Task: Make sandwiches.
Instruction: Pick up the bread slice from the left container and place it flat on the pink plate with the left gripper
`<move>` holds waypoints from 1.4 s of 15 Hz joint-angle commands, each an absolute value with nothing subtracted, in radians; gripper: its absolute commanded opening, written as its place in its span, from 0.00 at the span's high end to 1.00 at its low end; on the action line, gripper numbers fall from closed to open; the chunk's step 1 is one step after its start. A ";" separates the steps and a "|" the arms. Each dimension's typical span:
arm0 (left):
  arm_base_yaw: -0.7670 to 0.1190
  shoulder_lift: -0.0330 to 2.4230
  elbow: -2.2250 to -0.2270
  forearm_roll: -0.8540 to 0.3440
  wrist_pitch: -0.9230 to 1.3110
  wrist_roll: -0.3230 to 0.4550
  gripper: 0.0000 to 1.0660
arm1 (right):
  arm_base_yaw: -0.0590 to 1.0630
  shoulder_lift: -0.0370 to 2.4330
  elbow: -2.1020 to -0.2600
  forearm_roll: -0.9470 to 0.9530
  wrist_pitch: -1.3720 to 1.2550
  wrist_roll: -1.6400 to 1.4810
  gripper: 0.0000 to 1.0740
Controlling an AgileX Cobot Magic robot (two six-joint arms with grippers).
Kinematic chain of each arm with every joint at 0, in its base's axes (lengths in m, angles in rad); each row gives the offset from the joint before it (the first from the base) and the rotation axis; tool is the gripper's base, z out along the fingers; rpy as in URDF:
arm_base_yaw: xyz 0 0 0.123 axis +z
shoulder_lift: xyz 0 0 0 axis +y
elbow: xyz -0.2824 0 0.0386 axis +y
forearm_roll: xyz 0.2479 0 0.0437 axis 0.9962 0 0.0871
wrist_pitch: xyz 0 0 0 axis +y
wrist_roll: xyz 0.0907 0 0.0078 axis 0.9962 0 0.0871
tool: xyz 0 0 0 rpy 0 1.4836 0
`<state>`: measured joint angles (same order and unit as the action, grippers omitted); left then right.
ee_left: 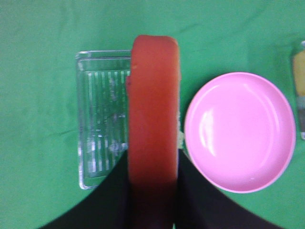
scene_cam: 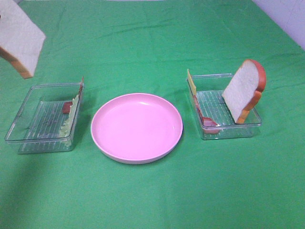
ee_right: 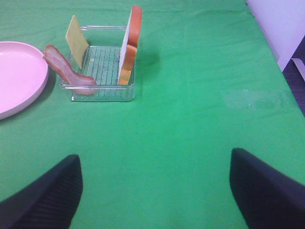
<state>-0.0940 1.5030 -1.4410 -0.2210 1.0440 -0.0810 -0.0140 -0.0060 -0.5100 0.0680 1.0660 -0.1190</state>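
Currently left gripper point(ee_left: 153, 160) clamps bread slice point(scene_cam: 19, 40) aloft, ten o'clock from pink plate point(scene_cam: 137, 128). Right gripper point(ee_right: 153, 157) jaws wide apart above green cloth point(ee_right: 190, 119). Other slice point(scene_cam: 240, 93) in tray point(scene_cam: 231, 132), three o'clock.

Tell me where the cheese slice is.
In the exterior high view, the cheese slice stands inside the right tray, against its wall nearest the pink plate, beside the bacon strip.

The green cloth point(scene_cam: 152, 200) looked matt and faintly creased. The round pink plastic plate point(scene_cam: 137, 128) was smooth and glossy. The 2 clear plastic trays point(scene_cam: 43, 144) point(scene_cam: 231, 131) were shiny with ribbed floors. The white toy bread slice with orange-brown crust point(ee_left: 152, 119) looked smooth and matt.
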 commanded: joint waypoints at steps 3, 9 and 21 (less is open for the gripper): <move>-0.096 1.520 -1.395 -0.498 1.001 0.085 1.00 | -0.016 -0.020 -0.505 0.066 1.060 -0.131 0.26; -0.186 1.633 -1.283 -0.721 0.895 0.229 1.00 | -0.016 -0.020 -0.505 0.067 1.060 -0.131 0.26; -0.445 1.904 -1.283 -0.812 0.674 0.160 1.00 | -0.016 -0.020 -0.505 0.069 1.060 -0.131 0.26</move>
